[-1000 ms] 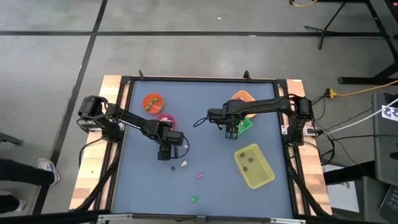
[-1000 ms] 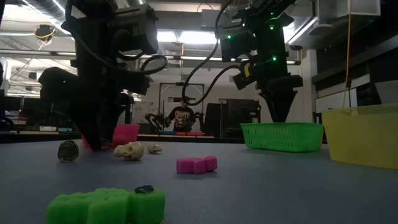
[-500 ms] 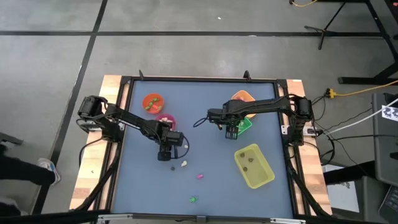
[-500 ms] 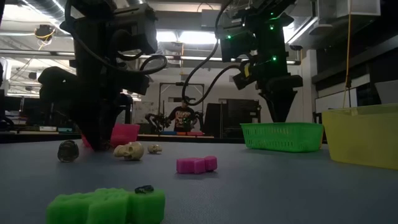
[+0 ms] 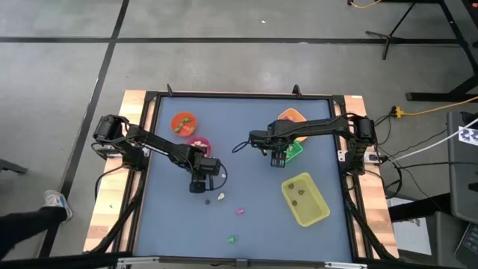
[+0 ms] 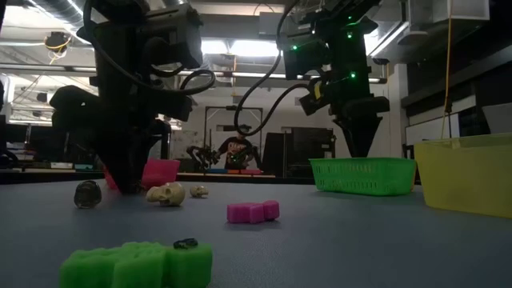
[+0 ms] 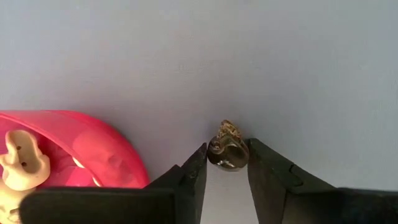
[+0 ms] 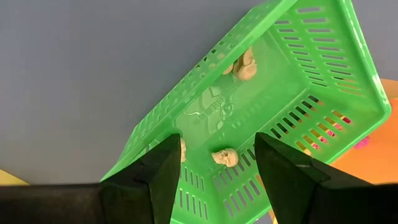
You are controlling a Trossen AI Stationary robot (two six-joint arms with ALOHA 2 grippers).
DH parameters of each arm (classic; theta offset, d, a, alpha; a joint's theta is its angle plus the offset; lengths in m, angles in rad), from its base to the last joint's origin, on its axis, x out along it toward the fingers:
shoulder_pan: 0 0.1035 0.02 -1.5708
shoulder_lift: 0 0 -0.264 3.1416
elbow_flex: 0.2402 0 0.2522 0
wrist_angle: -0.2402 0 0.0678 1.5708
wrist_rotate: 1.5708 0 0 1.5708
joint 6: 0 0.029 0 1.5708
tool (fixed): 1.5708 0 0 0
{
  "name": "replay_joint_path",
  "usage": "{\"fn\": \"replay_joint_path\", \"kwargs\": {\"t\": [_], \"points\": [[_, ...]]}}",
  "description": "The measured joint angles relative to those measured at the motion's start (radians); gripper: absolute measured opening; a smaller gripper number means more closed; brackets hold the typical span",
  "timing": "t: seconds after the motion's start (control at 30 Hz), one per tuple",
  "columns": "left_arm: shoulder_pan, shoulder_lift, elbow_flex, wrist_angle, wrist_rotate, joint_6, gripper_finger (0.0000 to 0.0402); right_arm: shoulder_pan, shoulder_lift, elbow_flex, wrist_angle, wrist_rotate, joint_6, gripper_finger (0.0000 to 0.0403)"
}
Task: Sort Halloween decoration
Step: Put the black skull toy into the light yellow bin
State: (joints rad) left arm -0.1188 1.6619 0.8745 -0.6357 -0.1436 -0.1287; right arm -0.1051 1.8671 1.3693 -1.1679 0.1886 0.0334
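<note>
Left gripper (image 7: 227, 163): reaching down to the table just beside the pink cup (image 7: 93, 149); fingers closing on a small dark brown trinket (image 7: 227, 147), both tips touching it.
Right gripper (image 8: 214, 152): hanging above the green tray (image 8: 323, 106); fingers standing apart, gripping nothing.
Green tray: holding cream skulls (image 8: 225, 157); lying next to the orange tray (image 5: 293, 115).
Pink cup: holding cream trinkets (image 7: 22, 163); sitting beside the orange cup (image 5: 183, 123).
Yellow tray (image 5: 317, 213): holding two dark pieces (image 5: 299, 191).
Loose trinkets on the table: cream skull (image 6: 166, 193), dark round piece (image 6: 87, 194), pink piece (image 6: 252, 211), green piece (image 6: 136, 264) nearest the low camera.
Writing: showing none legible on any item.
Background: person (image 6: 232, 152) standing far behind the table.
</note>
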Motion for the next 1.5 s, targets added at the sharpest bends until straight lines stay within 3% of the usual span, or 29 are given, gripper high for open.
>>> {"fn": "replay_joint_path", "kwargs": {"t": [0.43,0.73,1.1,1.5], "points": [[0.0,0.002,0.013,-0.008,-0.002,0.0,0.0079,0.0,0.0,0.0,0.0,0.0,0.0,0.0205],[0.002,0.003,0.11,-0.016,-0.011,0.002,0.0079,0.0,0.0,0.0,0.0,0.0,0.0,0.0205],[0.055,0.002,0.315,-0.318,-0.19,0.061,0.0079,0.0,0.0,0.0,0.0,0.001,0.0,0.0205],[0.101,0.002,0.339,-0.333,-0.187,0.061,0.0079,0.0,0.0,0.001,-0.034,0.001,0.0,0.0205]]}}
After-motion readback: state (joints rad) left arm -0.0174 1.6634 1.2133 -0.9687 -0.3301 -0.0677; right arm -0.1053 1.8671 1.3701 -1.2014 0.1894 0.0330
